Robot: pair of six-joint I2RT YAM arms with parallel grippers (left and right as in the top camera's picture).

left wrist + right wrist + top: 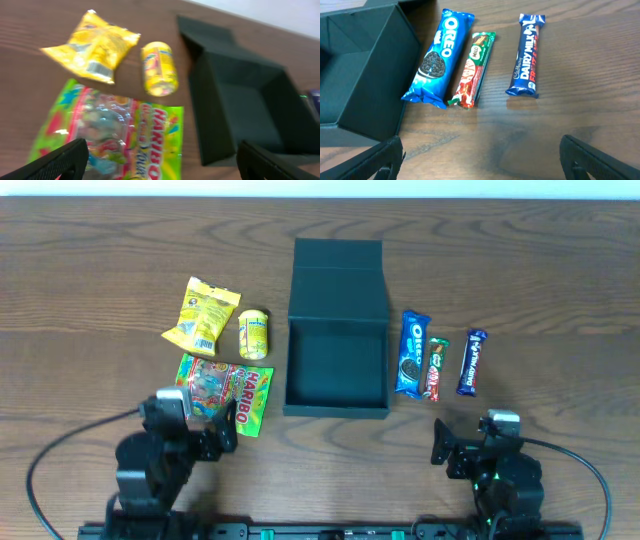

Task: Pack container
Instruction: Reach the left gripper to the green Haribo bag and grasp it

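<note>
The dark teal container point(336, 406) stands open and empty mid-table, its flap lid point(337, 280) lying back; it also shows in the left wrist view point(216, 120) and the right wrist view point(375, 80). Left of it lie a green Haribo bag point(240, 392) point(145, 140), a yellow packet point(204, 313) point(95, 50) and a small yellow can point(253, 334) point(159, 68). Right of it lie an Oreo pack point(412, 352) point(441, 57), a red-green bar point(437, 368) point(472, 69) and a Dairy Milk bar point(472, 362) point(527, 55). My left gripper point(162, 167) is open over the Haribo bag. My right gripper point(480, 160) is open and empty above bare table.
The wooden table point(560, 300) stretches around the items. Cables trail from both arms near the front edge.
</note>
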